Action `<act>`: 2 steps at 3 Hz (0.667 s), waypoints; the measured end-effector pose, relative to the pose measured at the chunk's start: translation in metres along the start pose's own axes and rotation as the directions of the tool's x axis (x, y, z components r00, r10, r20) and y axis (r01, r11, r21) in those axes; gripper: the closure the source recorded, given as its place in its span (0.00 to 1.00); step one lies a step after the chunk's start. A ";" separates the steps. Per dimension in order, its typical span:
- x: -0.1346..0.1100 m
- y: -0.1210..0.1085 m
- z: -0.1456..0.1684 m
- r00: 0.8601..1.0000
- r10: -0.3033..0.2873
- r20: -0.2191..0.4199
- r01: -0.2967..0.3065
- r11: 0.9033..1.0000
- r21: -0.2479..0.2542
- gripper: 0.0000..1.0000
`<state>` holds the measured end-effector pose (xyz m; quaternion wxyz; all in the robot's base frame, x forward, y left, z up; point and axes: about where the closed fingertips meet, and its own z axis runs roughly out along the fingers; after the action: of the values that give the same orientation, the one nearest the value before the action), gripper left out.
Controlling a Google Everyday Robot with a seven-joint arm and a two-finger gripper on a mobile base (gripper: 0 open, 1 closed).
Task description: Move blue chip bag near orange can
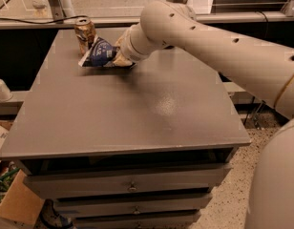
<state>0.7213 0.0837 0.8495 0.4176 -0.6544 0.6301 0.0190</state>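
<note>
The blue chip bag [99, 53] is a crumpled navy foil bag with white lettering. It sits low at the back left of the grey table [123, 109], right beside the orange can [85, 34], a dented golden-tan can standing upright. My gripper [117, 57] is at the bag's right end, shut on the blue chip bag. The white arm reaches in from the right and hides most of the gripper.
The table is a grey cabinet top with drawers [132, 187] below its front edge. A rail and window ledge [51, 23] run behind the table. A cardboard box [15, 204] lies on the floor at lower left.
</note>
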 end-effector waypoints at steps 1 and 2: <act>0.007 0.002 0.012 1.000 0.010 -0.019 -0.011 1.000 -0.009 0.82; 0.007 0.001 0.012 1.000 0.011 -0.019 -0.011 1.000 -0.009 0.59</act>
<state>0.7276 0.0852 0.8371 0.4085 -0.6530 0.6375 0.0176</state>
